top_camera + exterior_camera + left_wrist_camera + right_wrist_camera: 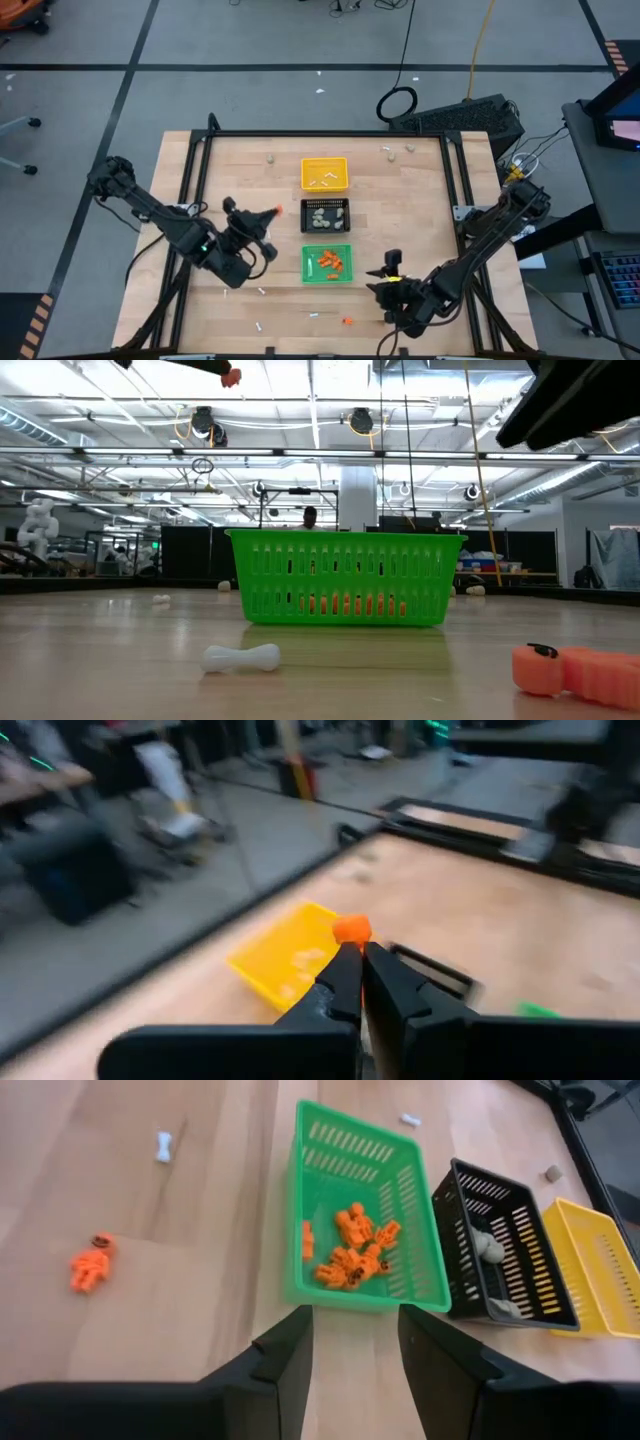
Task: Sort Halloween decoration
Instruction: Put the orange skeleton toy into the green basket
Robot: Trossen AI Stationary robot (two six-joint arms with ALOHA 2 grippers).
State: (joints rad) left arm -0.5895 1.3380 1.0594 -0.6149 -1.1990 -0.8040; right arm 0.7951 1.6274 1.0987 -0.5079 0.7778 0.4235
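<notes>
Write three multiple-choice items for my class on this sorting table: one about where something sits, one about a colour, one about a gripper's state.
1. Which tray stands between the other two?
A. yellow tray
B. black tray
C. green tray

2. What colour are the pieces in the green tray?
A. white
B. beige-grey
C. orange

3. How is the left gripper?
A. shut on an orange piece
B. open and empty
C. shut on a white stick

Answers:
1 B: in the high view the black tray lies between the yellow tray and the green tray.
2 C: orange pieces lie heaped inside.
3 A: the left gripper pinches an orange piece at its tips.
</notes>
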